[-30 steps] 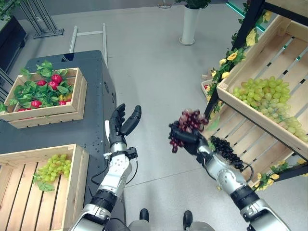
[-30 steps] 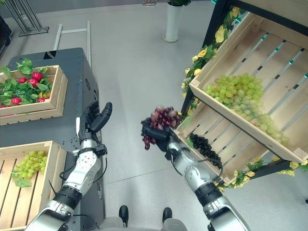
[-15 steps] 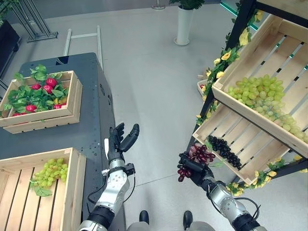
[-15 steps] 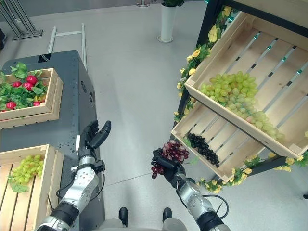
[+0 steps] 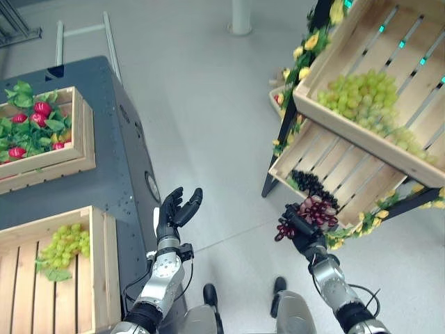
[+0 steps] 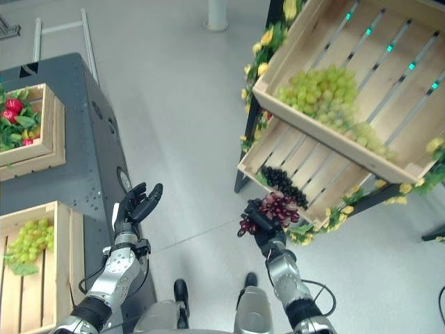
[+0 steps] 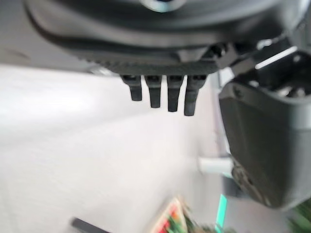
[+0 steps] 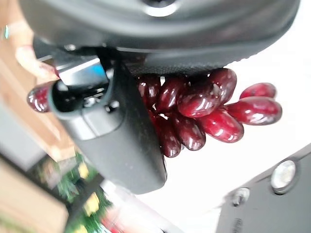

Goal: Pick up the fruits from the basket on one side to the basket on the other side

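Note:
My right hand (image 5: 300, 230) is shut on a bunch of dark red grapes (image 5: 311, 212), held over the floor just in front of the lower shelf crate (image 5: 327, 174); the grapes (image 8: 204, 114) bulge past its thumb (image 8: 112, 136) in the right wrist view. A bunch of black grapes (image 5: 313, 186) lies in that lower crate. Green grapes (image 5: 361, 97) lie in the upper shelf crate (image 5: 334, 118). My left hand (image 5: 172, 211) is open and empty, raised beside the dark table (image 5: 104, 181). On the table, a near wooden crate (image 5: 104, 271) holds green grapes (image 5: 62, 245).
A far crate (image 5: 66, 163) on the table holds red fruits among green leaves (image 5: 28, 118). Yellow flowers (image 5: 295, 73) trim the black shelf frame. A white post (image 5: 240, 14) stands on the grey floor at the back. Open floor lies between table and shelf.
The camera has tilted and shifted. My right hand with the red grapes has moved right and lower, closer to the lower shelf crate. The left hand stays raised and open.

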